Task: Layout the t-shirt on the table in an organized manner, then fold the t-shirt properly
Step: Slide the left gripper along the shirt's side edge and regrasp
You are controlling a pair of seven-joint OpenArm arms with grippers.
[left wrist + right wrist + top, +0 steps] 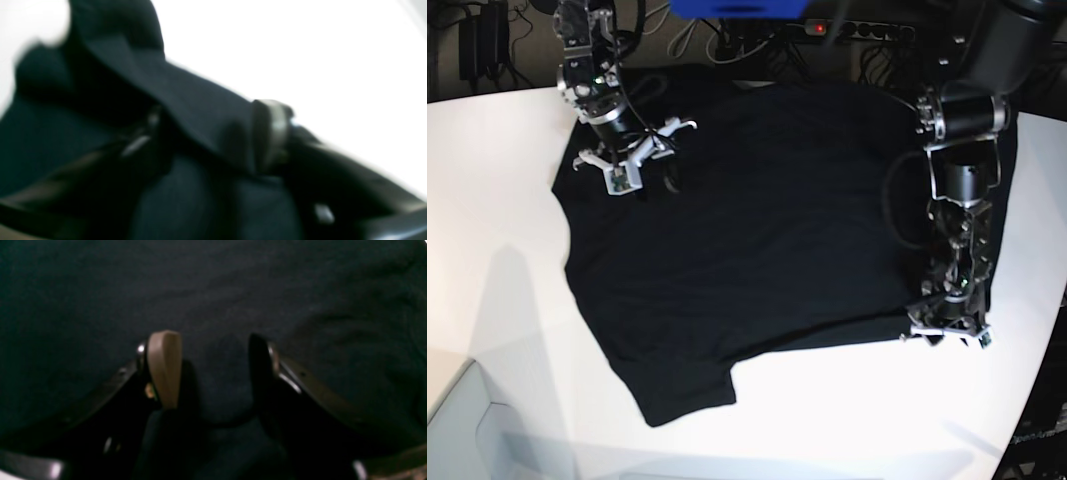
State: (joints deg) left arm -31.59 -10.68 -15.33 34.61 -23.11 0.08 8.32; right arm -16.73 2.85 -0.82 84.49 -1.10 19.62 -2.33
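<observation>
Here, in the left wrist view, the left hand (213,140) is closing on a fold of the black t-shirt (186,96). The cloth lies between a grey finger pad (270,133) and the other finger, and it stands up in a bunched hump. Behind it is the bright white desk (317,50). This picture is blurry. In the right wrist view, the right hand (213,370) is open, with a wide gap between its two fingers. One tan finger pad (165,366) shows well. Dark shirt cloth (213,290) fills nearly the whole picture and also lies in the gap, but nothing is squeezed there. In the base view, the t-shirt (767,230) is spread out on the white desk (497,200), mostly flat, with a bit of cloth sticking out at the near bottom edge. The right hand (627,160) is on the picture's left, over the far corner of the shirt. The left hand (947,325) is on the picture's right, down at the shirt's near corner by the desk edge.
</observation>
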